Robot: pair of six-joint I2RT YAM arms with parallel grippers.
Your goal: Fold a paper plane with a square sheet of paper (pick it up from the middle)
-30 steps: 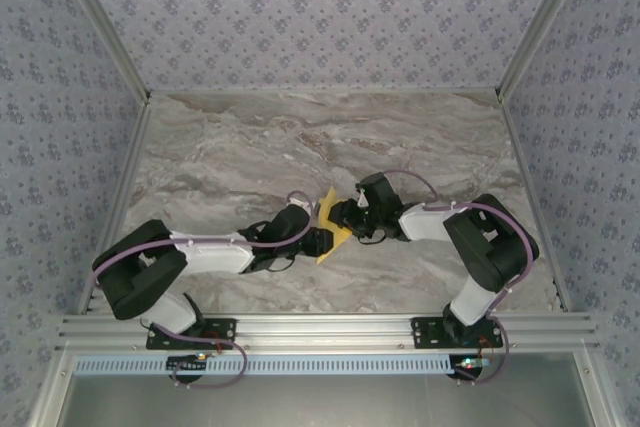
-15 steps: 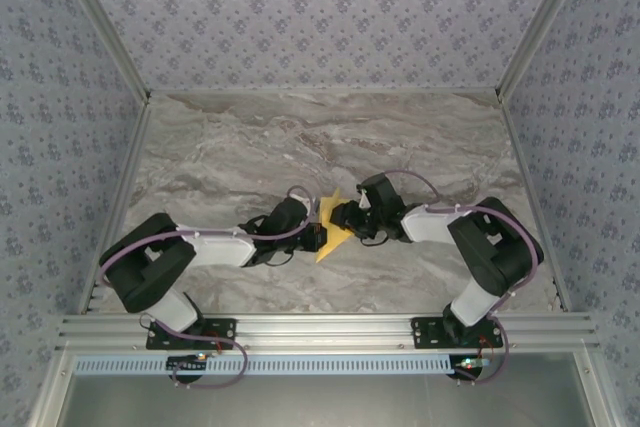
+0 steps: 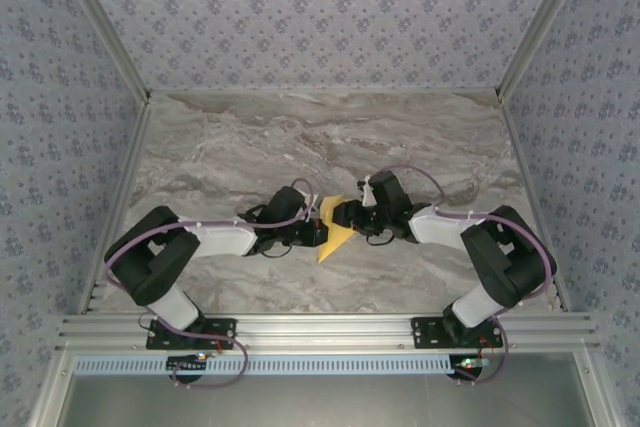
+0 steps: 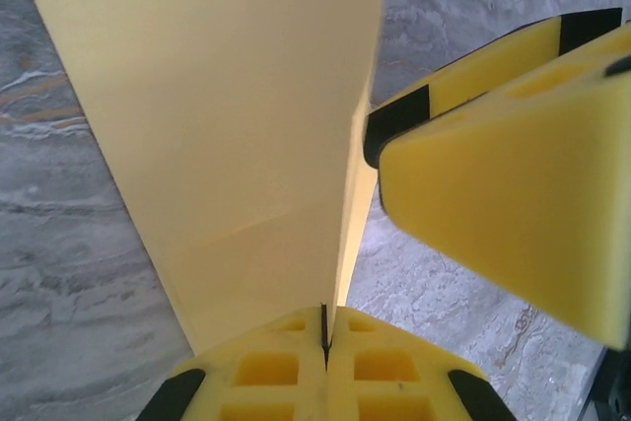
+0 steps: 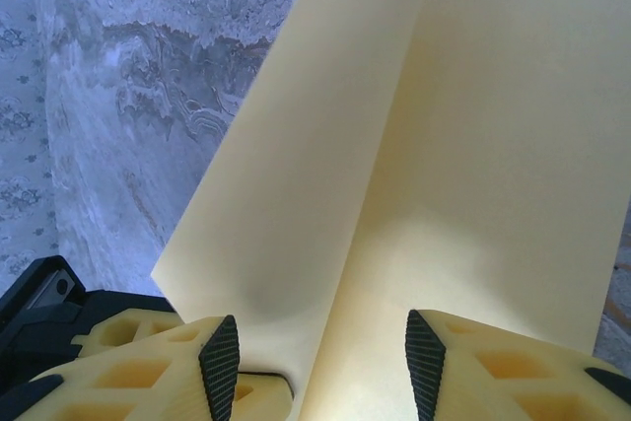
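While left gripper [image 4: 325, 327] clamps the square sheet of paper [image 4: 227, 125] (one crease), my right gripper [image 5: 321, 342] straddles it, fingers apart.

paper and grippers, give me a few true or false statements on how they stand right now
1. The left gripper is shut on the paper. True.
2. The right gripper is clamped shut. False: its jaws stand apart, with the paper's crease running between them.
3. The paper lies flat and unfolded. False: it is bent along a crease and stands up from the left gripper's grip, with the table behind it.
4. In the top view the paper sits between the two grippers. True.
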